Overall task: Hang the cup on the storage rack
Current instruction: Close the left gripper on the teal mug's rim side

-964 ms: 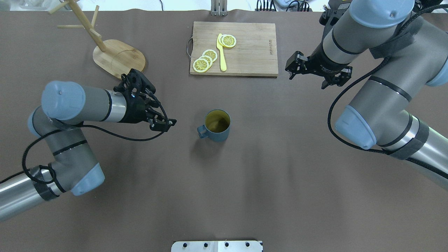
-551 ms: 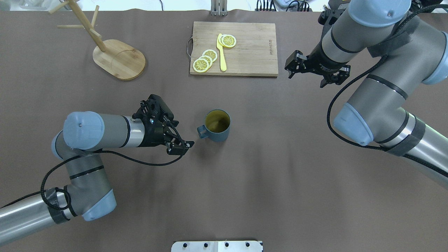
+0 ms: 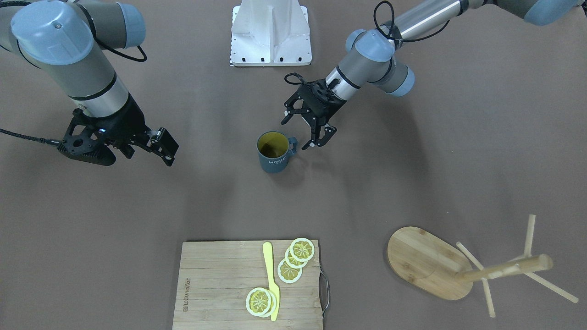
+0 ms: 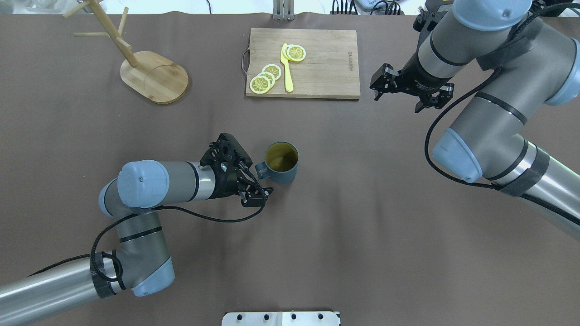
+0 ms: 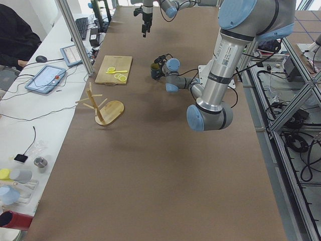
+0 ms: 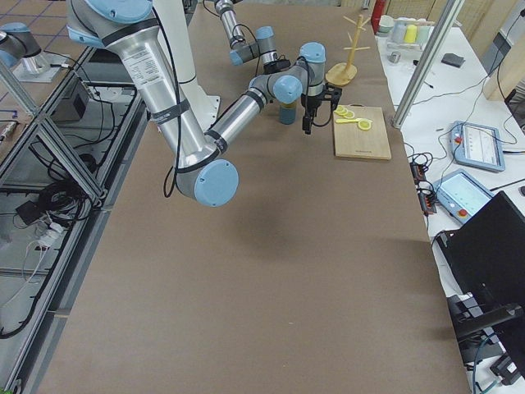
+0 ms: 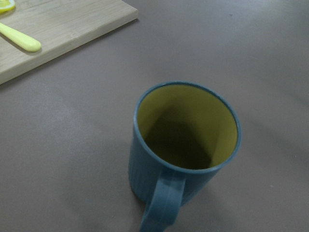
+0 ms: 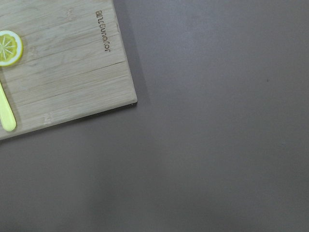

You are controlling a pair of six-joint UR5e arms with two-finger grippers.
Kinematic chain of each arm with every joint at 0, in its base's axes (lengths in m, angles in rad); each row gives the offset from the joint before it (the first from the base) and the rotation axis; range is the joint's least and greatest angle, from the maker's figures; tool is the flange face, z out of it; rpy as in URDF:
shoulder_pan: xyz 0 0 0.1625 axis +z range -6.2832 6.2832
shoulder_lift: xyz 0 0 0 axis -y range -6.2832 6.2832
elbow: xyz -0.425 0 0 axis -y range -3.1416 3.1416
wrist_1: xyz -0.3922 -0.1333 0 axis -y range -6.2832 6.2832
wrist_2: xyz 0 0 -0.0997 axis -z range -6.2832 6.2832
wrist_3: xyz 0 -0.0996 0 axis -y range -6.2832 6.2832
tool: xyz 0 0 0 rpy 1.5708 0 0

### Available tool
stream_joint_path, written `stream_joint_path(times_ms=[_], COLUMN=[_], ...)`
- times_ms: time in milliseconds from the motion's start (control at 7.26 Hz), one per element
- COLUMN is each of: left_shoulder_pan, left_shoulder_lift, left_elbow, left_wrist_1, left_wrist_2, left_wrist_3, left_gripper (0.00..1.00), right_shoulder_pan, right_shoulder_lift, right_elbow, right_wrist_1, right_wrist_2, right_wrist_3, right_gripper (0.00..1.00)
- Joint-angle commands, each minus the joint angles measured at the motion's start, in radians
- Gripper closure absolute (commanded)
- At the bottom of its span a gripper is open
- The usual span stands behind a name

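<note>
The slate-blue cup (image 4: 282, 163) stands upright mid-table, yellowish inside, its handle toward my left arm; "HOME" shows on its side in the front-facing view (image 3: 274, 156). My left gripper (image 4: 260, 181) is open and low at the handle side, with its jaws apart just short of the handle and holding nothing (image 3: 302, 133). The left wrist view looks down into the cup (image 7: 186, 140) from close up. The wooden storage rack (image 4: 154, 77) stands at the far left with bare pegs (image 3: 426, 263). My right gripper (image 4: 398, 102) is open and empty, hovering right of the cutting board.
A wooden cutting board (image 4: 317, 63) with lemon slices (image 4: 265, 77) and a yellow knife (image 4: 286, 68) lies at the far middle; its corner shows in the right wrist view (image 8: 63, 72). A white mount plate (image 4: 281, 318) sits at the near edge.
My left gripper has moved from near the rack's base across to the right and toward me, ending right at the cup's handle. The right arm has barely shifted. The cup has not moved.
</note>
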Motion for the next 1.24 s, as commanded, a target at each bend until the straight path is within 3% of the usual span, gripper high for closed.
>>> stream_joint_path(times_ms=[0,276,551,689,1102], left_shoulder_pan=[0.008,0.008,0.005,0.003,-0.028], left_shoulder_lift=[-0.016,-0.014,-0.017,-0.019,-0.028], left_elbow=[0.019,0.019,0.016,0.011,-0.099], left_wrist_1=[0.000,-0.008,-0.006,-0.008,-0.003], left_wrist_2=[0.045,0.045,0.045,0.045,0.037], left_wrist_3=[0.002,0.004,0.001,-0.001,-0.094], left_gripper=[0.17,0.44,0.87,1.00,1.00], right_shoulder_pan=[0.000,-0.001,-0.001,-0.001,0.014], right_shoulder_lift=[0.002,0.002,0.003,0.003,0.005], right_elbow=[-0.001,-0.001,-0.002,-0.002,0.001], right_wrist_1=[0.000,0.000,0.000,0.000,0.000], right_wrist_2=[0.000,0.000,0.000,0.000,0.002], right_wrist_3=[-0.001,-0.001,0.002,0.003,-0.003], right_gripper=[0.00,0.00,0.00,0.00,0.00])
